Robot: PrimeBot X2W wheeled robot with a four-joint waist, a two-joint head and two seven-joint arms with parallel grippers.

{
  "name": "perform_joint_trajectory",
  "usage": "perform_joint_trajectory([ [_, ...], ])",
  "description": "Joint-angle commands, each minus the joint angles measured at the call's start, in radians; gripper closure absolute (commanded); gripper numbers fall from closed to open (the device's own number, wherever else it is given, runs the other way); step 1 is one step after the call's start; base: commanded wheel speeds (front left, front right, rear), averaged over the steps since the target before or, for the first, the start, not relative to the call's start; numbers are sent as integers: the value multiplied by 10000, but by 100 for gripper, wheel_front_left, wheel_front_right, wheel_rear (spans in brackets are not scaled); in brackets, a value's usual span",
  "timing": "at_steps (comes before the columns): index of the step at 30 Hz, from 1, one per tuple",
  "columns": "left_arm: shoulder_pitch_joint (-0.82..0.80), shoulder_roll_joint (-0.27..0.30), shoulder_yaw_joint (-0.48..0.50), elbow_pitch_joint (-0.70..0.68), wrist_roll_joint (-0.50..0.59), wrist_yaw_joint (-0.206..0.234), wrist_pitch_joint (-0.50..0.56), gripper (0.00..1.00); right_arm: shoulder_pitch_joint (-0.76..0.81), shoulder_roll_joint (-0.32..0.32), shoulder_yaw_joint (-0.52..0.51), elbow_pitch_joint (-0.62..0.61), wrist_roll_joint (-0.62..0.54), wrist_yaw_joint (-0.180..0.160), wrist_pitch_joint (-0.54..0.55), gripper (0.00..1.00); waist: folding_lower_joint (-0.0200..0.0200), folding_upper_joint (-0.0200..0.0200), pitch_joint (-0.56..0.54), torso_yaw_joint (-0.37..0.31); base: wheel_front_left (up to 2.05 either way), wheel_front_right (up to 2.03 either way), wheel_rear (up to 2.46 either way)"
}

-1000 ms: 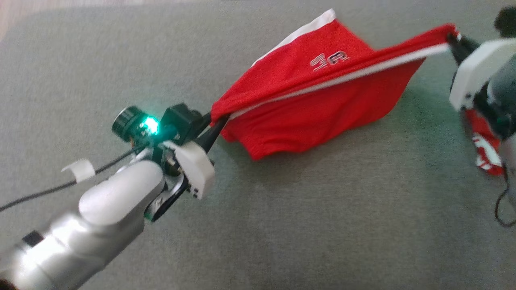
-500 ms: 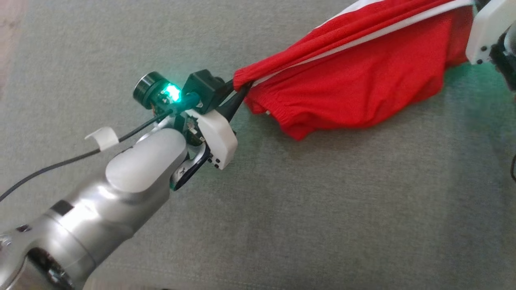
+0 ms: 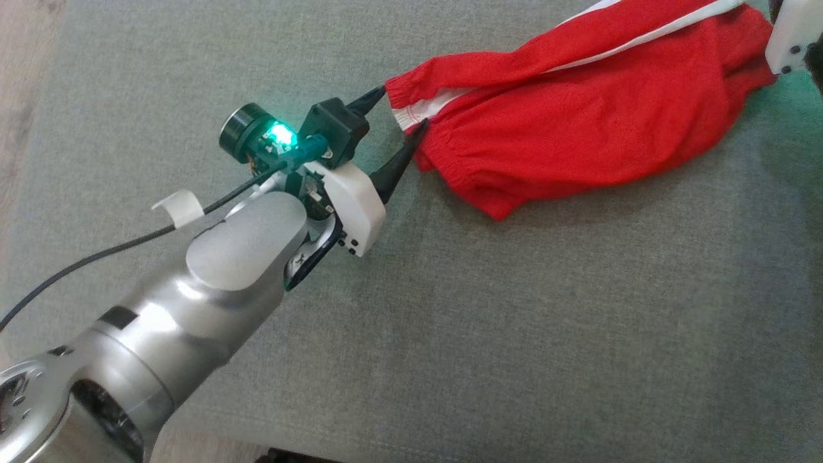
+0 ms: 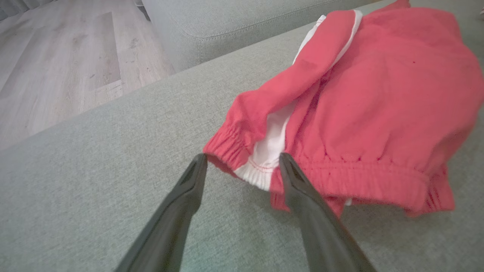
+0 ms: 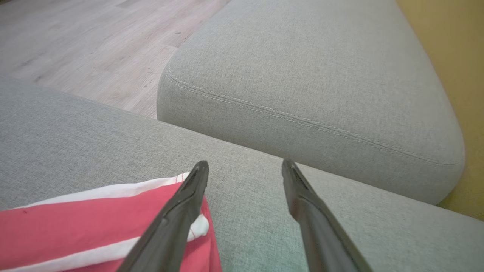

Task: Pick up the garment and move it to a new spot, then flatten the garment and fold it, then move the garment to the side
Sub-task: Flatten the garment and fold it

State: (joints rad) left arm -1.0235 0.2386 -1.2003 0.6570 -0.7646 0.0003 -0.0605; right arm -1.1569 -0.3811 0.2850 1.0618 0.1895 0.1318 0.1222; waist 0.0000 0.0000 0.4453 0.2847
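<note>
The red shorts (image 3: 578,122) lie crumpled on the grey sofa seat (image 3: 514,334), in the far right part of the head view, with a white stripe (image 3: 646,35) along the upper fold. The left hand (image 3: 405,106) is at the left end of the shorts. Its two dark fingers stand apart, and the gathered waistband (image 4: 257,170) lies between their tips. In the left wrist view one fingertip (image 4: 199,160) touches the red edge of the elastic, and the other fingertip (image 4: 286,160) lies over the waistband. The cloth is not clamped. A green light (image 3: 280,134) shines on the wrist of this arm.

The right hand (image 5: 245,166) is at the far right end of the shorts. Its fingers are also apart, with grey sofa fabric between them. A red and white corner of the shorts (image 5: 75,226) lies just beside and partly under one finger; I cannot tell if they touch. Beyond this hand are a second grey cushion (image 5: 302,83), a wooden floor (image 5: 94,37) and a yellow wall (image 5: 457,56)
</note>
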Motion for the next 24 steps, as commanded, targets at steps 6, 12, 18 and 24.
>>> perform_joint_trajectory([
  [6, -179, 350, 545, 15, -56, 364, -594, 0, -200, 104, -320, 270, 201, -11, -1026, 0, 0, 0, -515, -309, 0, 0, 0],
  [12, 257, 829, 1263, -209, -386, 1087, -1421, 0, 264, 279, -646, 243, 876, -11, -2321, 0, 0, 0, -1286, -865, 0, 0, 0],
  [18, 1066, 1449, 2634, -1154, -591, 2129, -1981, 0, 1296, 384, -701, -555, 1783, -11, -3308, 0, 0, 0, -2122, -1487, 0, 0, 0],
  [24, 2875, 1770, 4814, -3176, 357, 3005, -2009, 0, 2834, 706, -1101, -2016, 2597, -11, -3657, 0, 0, 0, -2797, -2044, 0, 0, 0],
])
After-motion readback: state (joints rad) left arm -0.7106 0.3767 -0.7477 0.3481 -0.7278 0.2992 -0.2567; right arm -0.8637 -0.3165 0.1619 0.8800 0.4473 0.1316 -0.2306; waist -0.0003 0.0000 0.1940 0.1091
